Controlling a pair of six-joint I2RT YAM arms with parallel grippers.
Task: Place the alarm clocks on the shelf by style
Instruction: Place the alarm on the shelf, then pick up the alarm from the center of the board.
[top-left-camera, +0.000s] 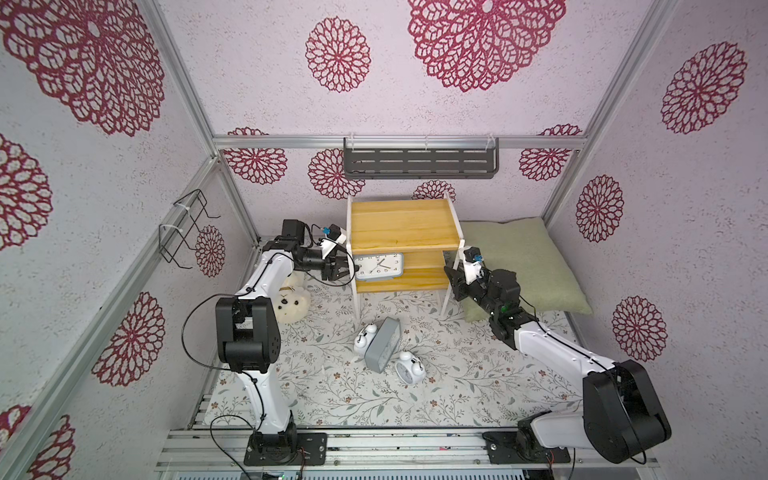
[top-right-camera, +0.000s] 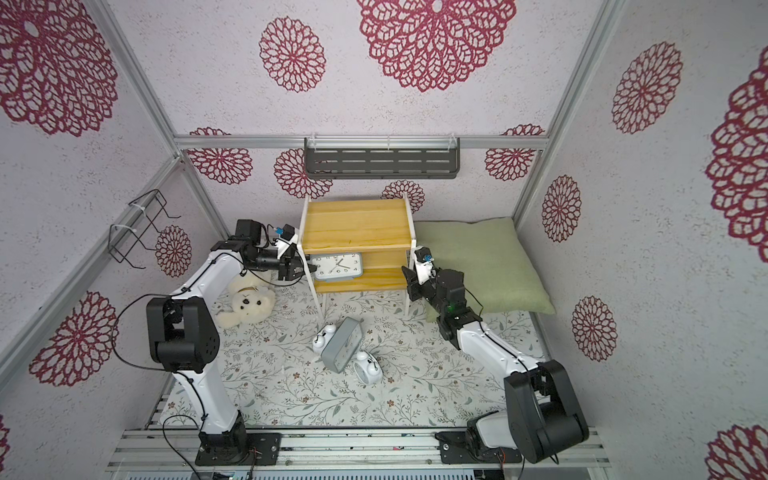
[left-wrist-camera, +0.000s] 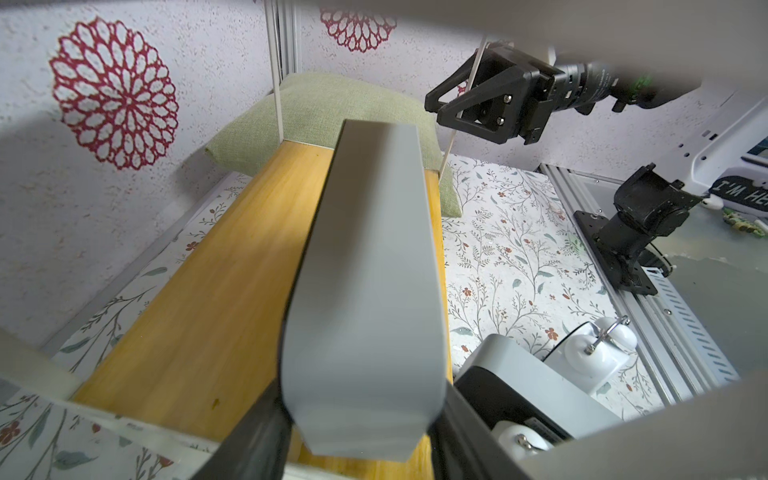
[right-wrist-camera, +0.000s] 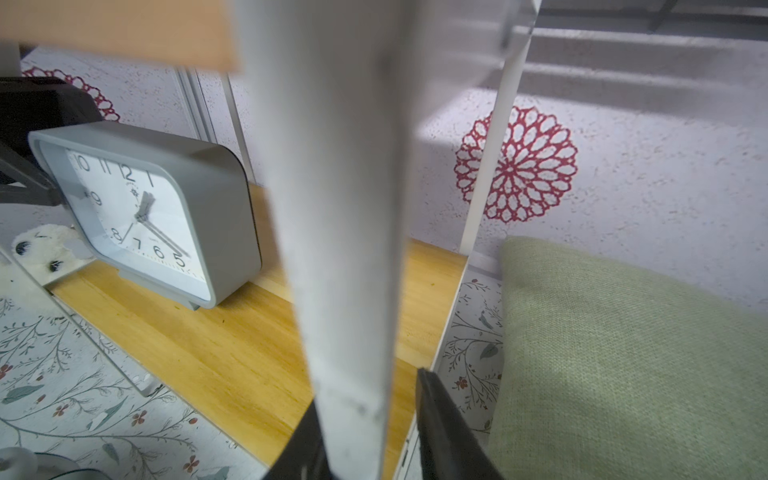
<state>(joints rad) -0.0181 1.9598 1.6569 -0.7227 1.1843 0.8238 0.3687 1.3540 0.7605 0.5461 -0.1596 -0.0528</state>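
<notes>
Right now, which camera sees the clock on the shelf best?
The right wrist view: the grey clock is close, numbers and hands clear. Both top views show it small on the lower board. The left wrist view shows only its plain grey side.

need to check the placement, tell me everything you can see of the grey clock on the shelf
The grey clock is a rounded-rectangle case, plastic by its look, with a white analog face, black numerals, grey hands and a small foot under the front. It stands upright on the lower board of the shelf, at the left end, face outward. The left gripper is at its left side, with one finger on each side of the case; whether they press it is unclear. The right gripper straddles a shelf leg, apart from the clock.
</notes>
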